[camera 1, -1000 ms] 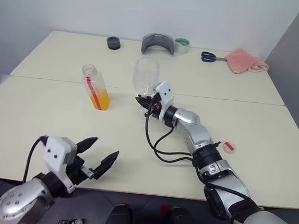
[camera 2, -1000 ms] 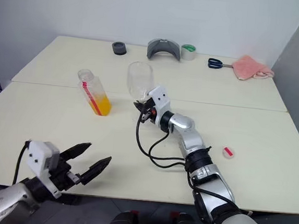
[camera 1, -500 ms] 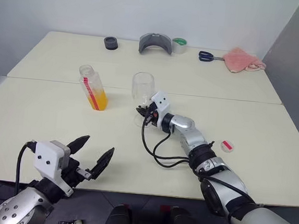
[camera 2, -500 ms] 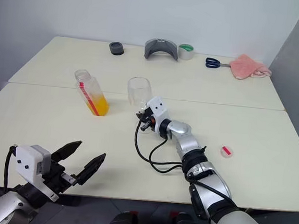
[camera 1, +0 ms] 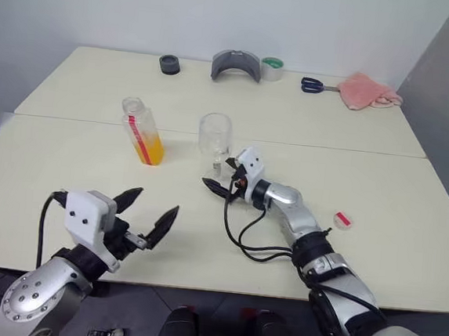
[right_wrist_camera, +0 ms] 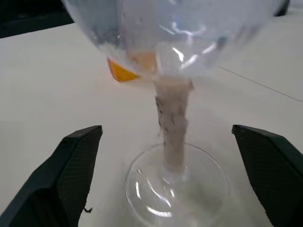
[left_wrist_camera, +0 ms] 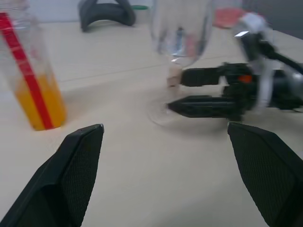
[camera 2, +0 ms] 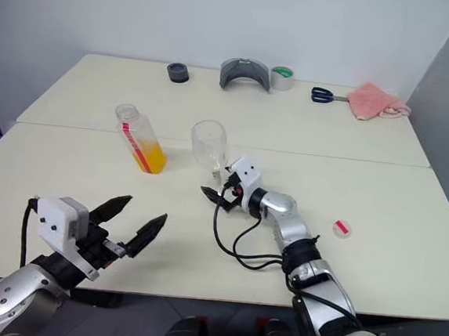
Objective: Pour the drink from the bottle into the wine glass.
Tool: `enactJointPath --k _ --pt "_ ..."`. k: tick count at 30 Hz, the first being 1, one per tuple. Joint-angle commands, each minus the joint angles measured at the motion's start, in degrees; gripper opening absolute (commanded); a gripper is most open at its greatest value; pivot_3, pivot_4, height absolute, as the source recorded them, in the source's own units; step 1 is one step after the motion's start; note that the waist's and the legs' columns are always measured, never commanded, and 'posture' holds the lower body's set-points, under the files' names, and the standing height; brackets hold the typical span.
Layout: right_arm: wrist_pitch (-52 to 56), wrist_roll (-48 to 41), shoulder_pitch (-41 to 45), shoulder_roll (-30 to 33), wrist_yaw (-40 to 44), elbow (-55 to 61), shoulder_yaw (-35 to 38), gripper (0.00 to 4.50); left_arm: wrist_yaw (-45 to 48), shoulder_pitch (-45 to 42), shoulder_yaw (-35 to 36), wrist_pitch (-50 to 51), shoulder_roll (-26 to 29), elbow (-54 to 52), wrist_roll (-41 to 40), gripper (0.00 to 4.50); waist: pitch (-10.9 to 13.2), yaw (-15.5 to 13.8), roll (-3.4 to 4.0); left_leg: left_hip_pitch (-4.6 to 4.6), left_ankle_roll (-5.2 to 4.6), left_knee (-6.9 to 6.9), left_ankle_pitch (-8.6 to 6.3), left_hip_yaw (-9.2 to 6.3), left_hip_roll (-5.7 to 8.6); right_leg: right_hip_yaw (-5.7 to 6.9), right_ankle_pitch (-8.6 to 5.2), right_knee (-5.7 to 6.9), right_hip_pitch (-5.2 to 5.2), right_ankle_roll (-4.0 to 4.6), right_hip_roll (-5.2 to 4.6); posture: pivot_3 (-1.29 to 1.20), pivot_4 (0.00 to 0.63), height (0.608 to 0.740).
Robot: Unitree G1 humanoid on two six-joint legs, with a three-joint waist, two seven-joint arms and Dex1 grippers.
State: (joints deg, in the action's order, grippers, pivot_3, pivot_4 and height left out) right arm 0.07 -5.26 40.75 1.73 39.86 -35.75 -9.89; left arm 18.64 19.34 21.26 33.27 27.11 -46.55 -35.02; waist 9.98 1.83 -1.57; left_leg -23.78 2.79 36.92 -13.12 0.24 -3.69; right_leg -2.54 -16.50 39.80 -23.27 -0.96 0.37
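Standing upright: wine glass (camera 1: 214,140), stem vertical

I see the wine glass (right_wrist_camera: 173,137) upright on the pale table (right_wrist_camera: 57,90), its stem between my right gripper's (right_wrist_camera: 173,177) spread fingers (right_wrist_camera: 71,175).

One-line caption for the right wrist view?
Open right gripper facing the stem of the upright wine glass, its foot on the table.

On my pale tabletop (camera 1: 67,170) I see the bottle (camera 1: 142,132), wine glass (camera 1: 215,140), scissors (camera 1: 313,85), pink cloth (camera 1: 369,92), green tape (camera 1: 272,68)
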Motion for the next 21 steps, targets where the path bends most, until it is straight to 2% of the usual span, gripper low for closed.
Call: enactJointPath --k 1,7,13,17,21 --pt "6.4 -4.0 -6.4 4.3 3.6 17.7 0.9 4.49 -1.8 0.5 2.3 -1.9 -1.3 2.9 2.3 4.50 0.0 0.0 0.01 -0.01 0.00 -0.02 0.00 0.00 0.00 0.00 0.00 -0.02 -0.01 0.00 0.00 0.00 0.150 0.740" --pt "20.9 -12.2 -17.4 16.0 7.6 45.2 3.6 4.49 -4.3 -2.1 3.8 -4.3 -3.4 7.3 4.8 4.50 0.0 -0.1 0.02 -0.01 0.00 -0.04 0.00 -0.03 0.00 0.02 -0.05 -0.04 -0.01 -0.05 0.00 0.00 0.150 0.740" --pt "35.9 -27.4 -25.7 30.4 10.3 67.3 13.5 4.49 -7.7 -12.3 2.2 -8.2 -2.8 19.2 12.1 4.50 0.0 -0.2 -0.01 0.00 0.00 -0.03 0.00 -0.08 0.02 0.05 -0.13 -0.08 0.04 -0.18 0.02 0.00 0.150 0.740" --pt "42.9 -36.1 -25.8 34.6 7.9 73.3 17.4 4.49 -8.2 -18.6 1.8 -10.5 -2.3 26.8 15.3 4.50 0.0 0.2 -0.12 0.01 0.00 -0.02 0.00 -0.07 -0.01 0.01 -0.13 -0.13 0.07 -0.20 0.08 0.00 0.150 0.740" --pt "47.9 -40.6 -23.5 36.5 4.1 75.4 18.4 4.49 -6.7 -26.1 0.6 -12.4 -1.2 34.8 16.9 4.50 0.0 0.1 -0.19 0.00 -0.01 -0.02 0.00 -0.12 -0.03 0.04 -0.12 -0.14 0.06 -0.19 0.13 0.00 0.150 0.740"
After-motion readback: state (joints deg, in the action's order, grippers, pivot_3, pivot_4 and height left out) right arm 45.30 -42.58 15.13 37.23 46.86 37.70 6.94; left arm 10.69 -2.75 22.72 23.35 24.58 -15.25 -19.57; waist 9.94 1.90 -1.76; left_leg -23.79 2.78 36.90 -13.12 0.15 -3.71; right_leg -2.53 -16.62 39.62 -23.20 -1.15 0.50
